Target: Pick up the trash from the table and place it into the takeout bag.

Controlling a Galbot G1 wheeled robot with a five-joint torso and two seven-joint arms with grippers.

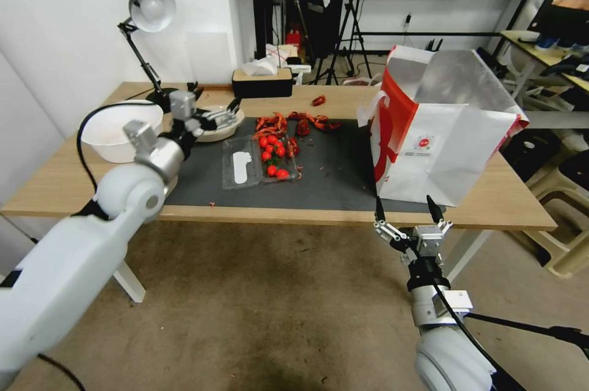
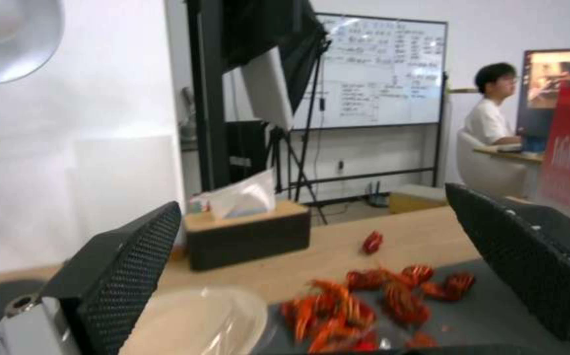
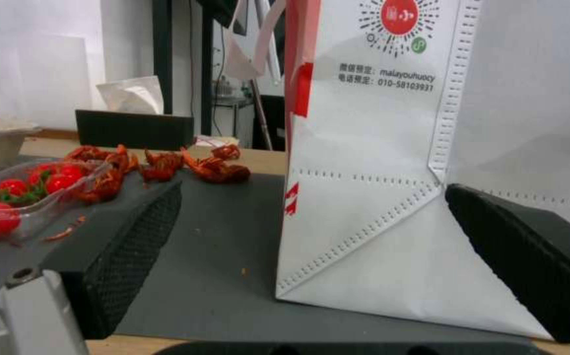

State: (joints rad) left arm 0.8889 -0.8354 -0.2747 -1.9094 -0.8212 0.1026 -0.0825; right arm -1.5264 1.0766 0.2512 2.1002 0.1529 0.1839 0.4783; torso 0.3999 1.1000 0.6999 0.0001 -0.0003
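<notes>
The trash in view is a heap of red shell scraps [image 1: 294,123] at the back of the dark mat [image 1: 334,176], one stray scrap [image 1: 318,100] behind it, and a beige shallow bowl [image 1: 222,124] at the mat's left corner. My left gripper [image 1: 213,101] hovers open high above the table, short of that bowl; its wrist view shows the bowl [image 2: 199,320] below the fingers [image 2: 127,266] and the scraps [image 2: 363,301] beyond. The takeout bag [image 1: 442,133] stands open on the table's [image 1: 67,173] right part. My right gripper [image 1: 404,202] is open at the front edge, facing the bag [image 3: 396,172].
A clear tray of cherry tomatoes [image 1: 273,158] with its lid [image 1: 239,164] lies mid-mat. A white bowl [image 1: 116,130], a desk lamp [image 1: 147,10] and a black tissue box [image 1: 262,81] stand at the left and back. Stools [image 1: 564,207] are to the right.
</notes>
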